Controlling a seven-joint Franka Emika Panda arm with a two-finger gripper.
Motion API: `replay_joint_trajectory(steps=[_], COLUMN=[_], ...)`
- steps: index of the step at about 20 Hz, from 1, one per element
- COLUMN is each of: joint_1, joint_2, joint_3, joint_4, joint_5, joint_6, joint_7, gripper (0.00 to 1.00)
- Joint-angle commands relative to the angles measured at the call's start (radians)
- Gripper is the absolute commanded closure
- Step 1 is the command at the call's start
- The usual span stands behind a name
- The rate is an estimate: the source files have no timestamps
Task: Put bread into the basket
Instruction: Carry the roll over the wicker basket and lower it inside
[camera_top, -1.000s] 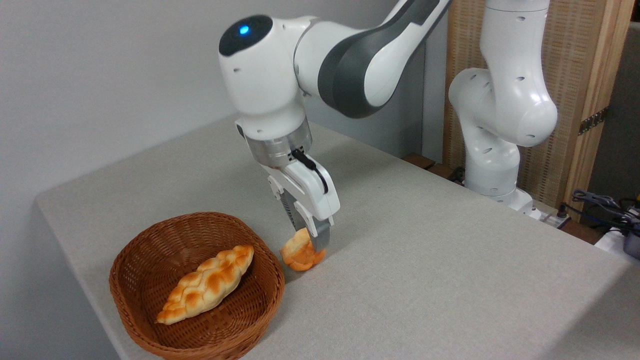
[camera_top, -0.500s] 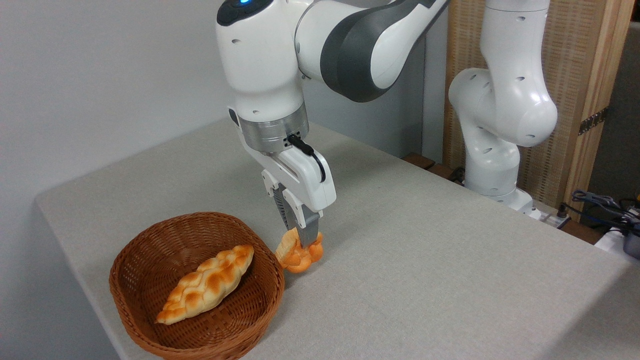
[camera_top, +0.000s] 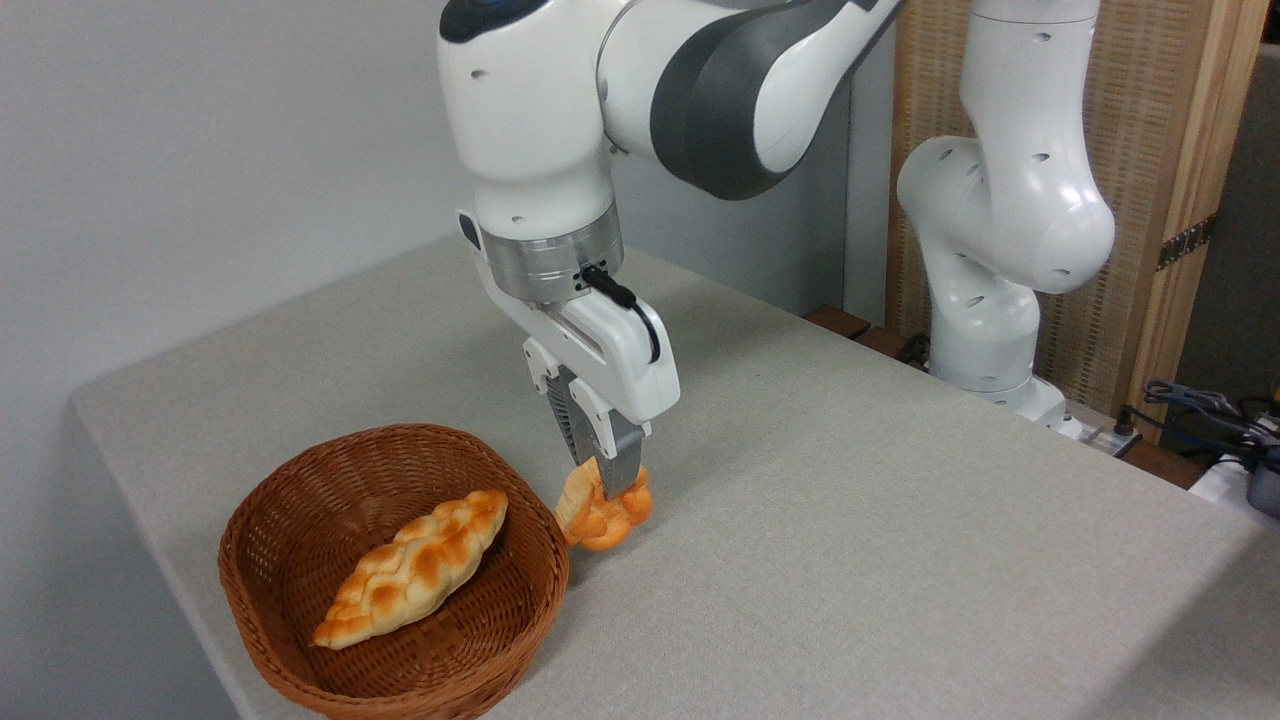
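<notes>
The end effector (camera_top: 605, 490) points down from the arm's wrist, its two grey fingers (camera_top: 622, 465) clenched on the top of the bread (camera_top: 603, 512). The near finger covers the middle of the roll; the far finger shows only partly behind it.

The bread is a small, stubby, lumpy roll. Its upper left face is pale cream and its rounded lower lobes are golden-orange with ridges. It hangs tilted in the grip, the cream face turned toward 10 o'clock. Whether its underside touches the surface (camera_top: 850, 520) or is clear of it cannot be told from this view. A soft shadow lies under it.

At 8 o'clock from the bread sits the basket (camera_top: 300, 610), a shallow round-cornered bowl of reddish-brown woven wicker. The bread is outside it, just beside the rim at the basket's 2 o'clock edge. Inside the basket lies a long braided loaf (camera_top: 415, 565), golden-brown with paler ridges, running from 8 o'clock to 2 o'clock across the floor of the basket.

The surface is a pale grey cloth-like top. At 2 o'clock from the end effector, at the far edge of the surface, stands the arm's white base column (camera_top: 1000, 250), before a panel of wood and woven cane (camera_top: 1160, 120).
</notes>
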Motion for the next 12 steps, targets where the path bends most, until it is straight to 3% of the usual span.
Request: replay_joint_trajectory(steps=[1, 5, 12], joint_1=[-0.008, -0.008, -0.008], joint_2=[-0.004, -0.004, -0.002], joint_3=[0.027, 0.035, 0.07], joint_4=[0.044, 0.057, 0.099], joint_5=[0.003, -0.008, -0.082], joint_6=[-0.032, -0.032, -0.029], joint_7=[0.011, 0.011, 0.007], gripper=[0.71, 0.72, 0.73])
